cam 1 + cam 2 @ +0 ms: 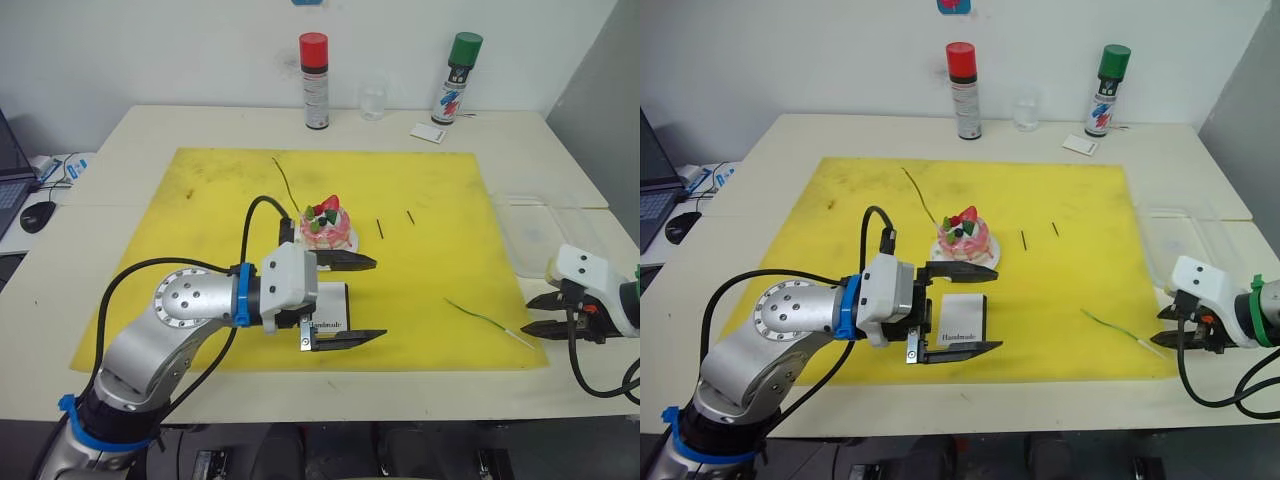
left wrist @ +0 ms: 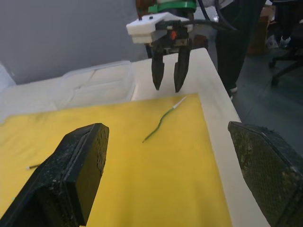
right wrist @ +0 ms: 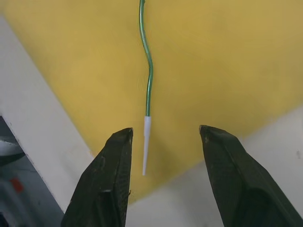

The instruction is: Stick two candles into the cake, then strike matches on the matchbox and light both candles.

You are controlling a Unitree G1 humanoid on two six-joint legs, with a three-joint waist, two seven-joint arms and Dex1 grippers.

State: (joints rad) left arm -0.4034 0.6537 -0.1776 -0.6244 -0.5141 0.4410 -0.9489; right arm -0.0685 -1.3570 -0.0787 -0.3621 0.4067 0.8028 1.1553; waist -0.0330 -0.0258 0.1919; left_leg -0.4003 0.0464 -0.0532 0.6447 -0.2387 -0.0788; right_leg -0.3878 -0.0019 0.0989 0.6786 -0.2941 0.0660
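Note:
The pink-and-white cake (image 1: 325,226) stands on its small plate mid-mat. One green candle (image 1: 285,181) slants behind its left side; I cannot tell if it is stuck in. The other candle (image 1: 486,321) lies flat near the mat's front right corner. Its white tip (image 3: 146,144) sits close to the fingers of my open right gripper (image 1: 528,312). Two dark matches (image 1: 380,229) (image 1: 410,216) lie right of the cake. The matchbox (image 1: 962,318) rests in front of the cake. My left gripper (image 1: 380,298) hovers open over it, one finger by the cake and one at the box's near edge.
A yellow mat (image 1: 200,200) covers the table's middle. At the back stand a red-capped spray can (image 1: 315,82), a clear glass (image 1: 372,101), a green-capped can (image 1: 456,80) and a white card (image 1: 427,133). A clear plastic tray (image 1: 545,225) sits right of the mat.

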